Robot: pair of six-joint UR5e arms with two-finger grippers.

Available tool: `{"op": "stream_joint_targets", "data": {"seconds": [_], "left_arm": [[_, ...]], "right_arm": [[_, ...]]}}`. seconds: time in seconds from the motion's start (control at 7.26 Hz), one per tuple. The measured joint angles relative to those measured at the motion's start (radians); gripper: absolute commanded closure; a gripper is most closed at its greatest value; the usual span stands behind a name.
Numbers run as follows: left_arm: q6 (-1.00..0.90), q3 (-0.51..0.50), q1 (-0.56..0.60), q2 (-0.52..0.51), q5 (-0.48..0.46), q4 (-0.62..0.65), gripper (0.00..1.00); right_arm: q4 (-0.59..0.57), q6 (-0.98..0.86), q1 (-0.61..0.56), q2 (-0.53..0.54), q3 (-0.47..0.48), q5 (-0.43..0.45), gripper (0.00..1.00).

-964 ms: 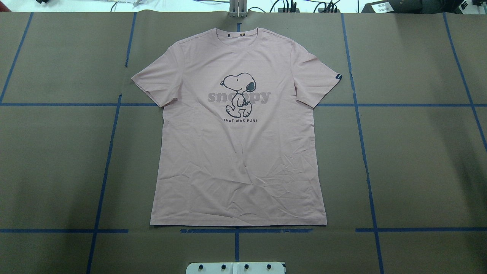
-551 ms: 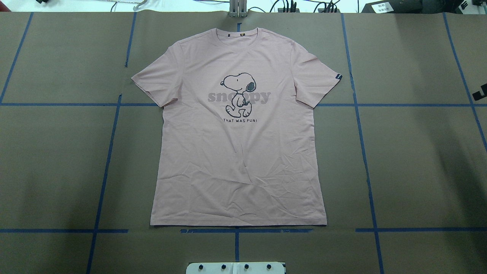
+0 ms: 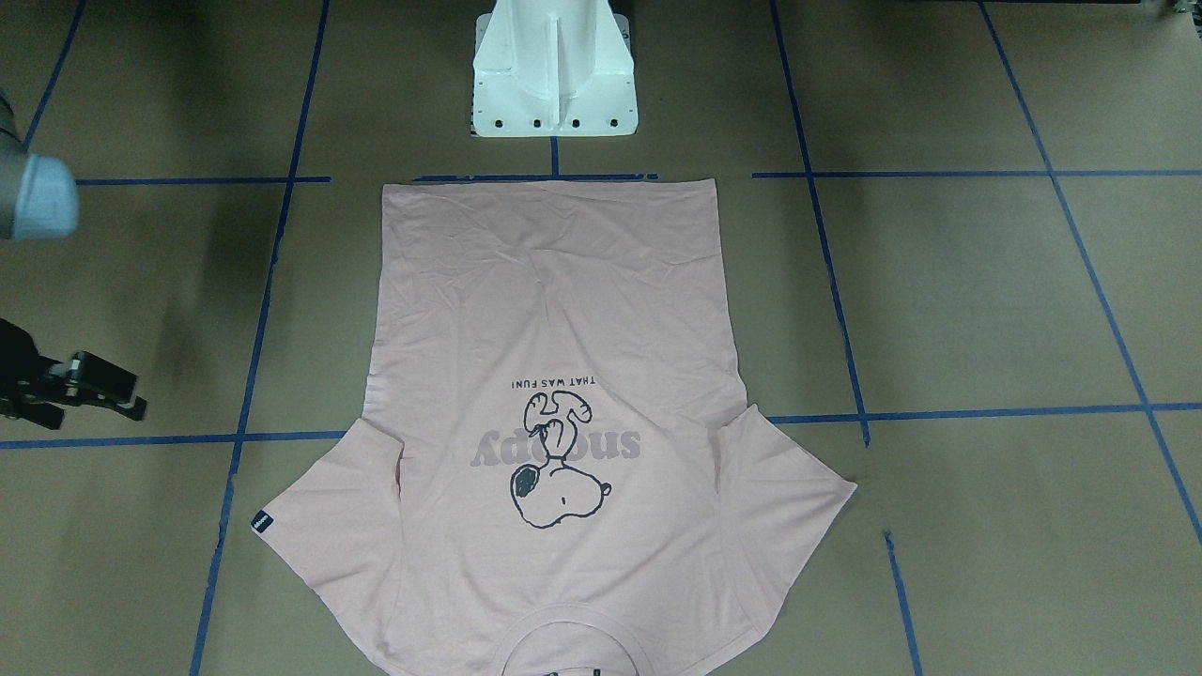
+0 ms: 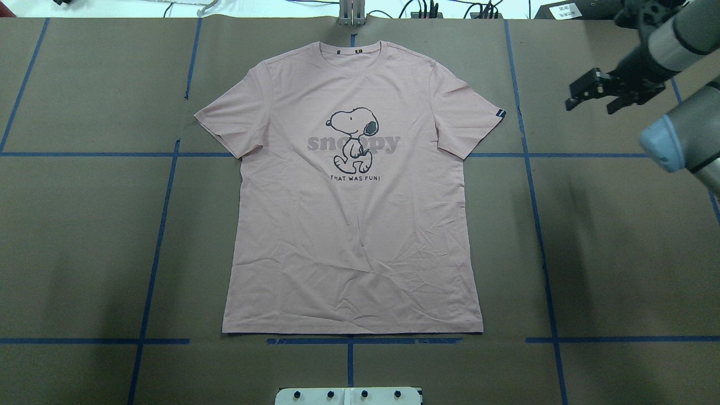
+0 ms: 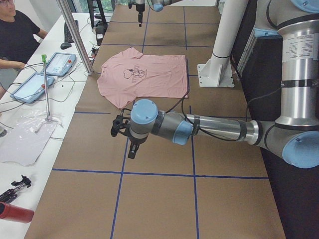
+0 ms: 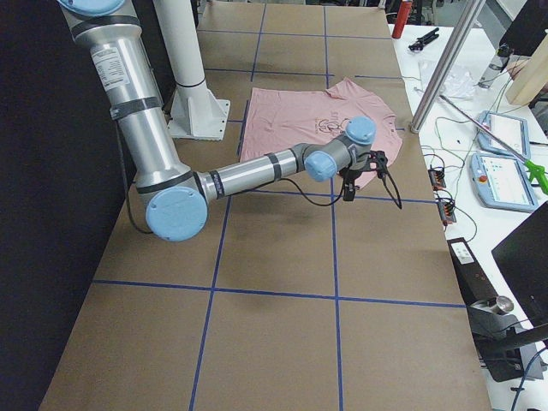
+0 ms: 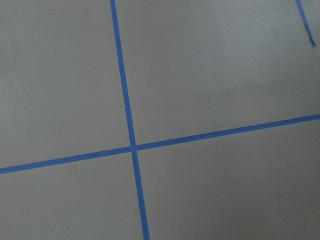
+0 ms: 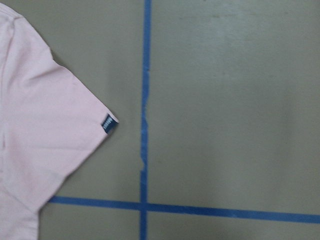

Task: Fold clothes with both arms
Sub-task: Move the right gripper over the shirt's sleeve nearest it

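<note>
Brown paper with a blue tape grid covers the table (image 4: 84, 242), and the shirt (image 4: 349, 236) lies flat on it, print up, in the middle of the overhead view – collar toward the top edge, hem toward the bottom, both sleeves spread. Nothing is folded yet, so I judge we are at the very first step, the approach.

My right gripper (image 4: 593, 98) hangs in the upper right of that view, fingers apart and holding nothing, well clear of the sleeve with the tag (image 4: 500, 113). Its wrist camera has that tag at centre left.

The left gripper (image 5: 132, 149) shows only in the left side view, over bare table in the foreground, apart from the shirt. Whether it is open I cannot tell. Its own camera sees only a tape crossing.

Next, I think, both arms must close in on the shirt's two sides – the left has farther to go. The cloth lies flush, so pinching an edge will need a low, careful descent.
</note>
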State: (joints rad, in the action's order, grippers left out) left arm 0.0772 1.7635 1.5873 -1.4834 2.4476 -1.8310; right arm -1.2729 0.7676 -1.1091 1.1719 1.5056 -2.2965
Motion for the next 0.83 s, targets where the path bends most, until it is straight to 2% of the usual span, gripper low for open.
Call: {"op": "stream_joint_targets", "data": {"seconds": [0.14, 0.28, 0.41, 0.55, 0.83], "left_arm": [[-0.001, -0.002, -0.001, 0.0, 0.002, -0.001, 0.0], [-0.001, -0.003, -0.002, 0.0, 0.002, -0.001, 0.0], [0.0, -0.002, -0.002, 0.001, 0.003, -0.001, 0.0], [0.0, -0.001, -0.003, 0.001, 0.004, -0.001, 0.0], [-0.002, 0.001, -0.003, 0.001, 0.005, -0.002, 0.0]], "right_arm": [[0.055, 0.123, 0.054, -0.083, -0.072, 0.082, 0.07], [0.154, 0.262, 0.095, -0.143, -0.166, 0.161, 0.09], [0.238, 0.379, 0.129, -0.175, -0.232, 0.233, 0.15], [0.278, 0.438, 0.157, -0.188, -0.275, 0.296, 0.23], [0.299, 0.47, 0.191, -0.194, -0.337, 0.386, 0.3]]}}
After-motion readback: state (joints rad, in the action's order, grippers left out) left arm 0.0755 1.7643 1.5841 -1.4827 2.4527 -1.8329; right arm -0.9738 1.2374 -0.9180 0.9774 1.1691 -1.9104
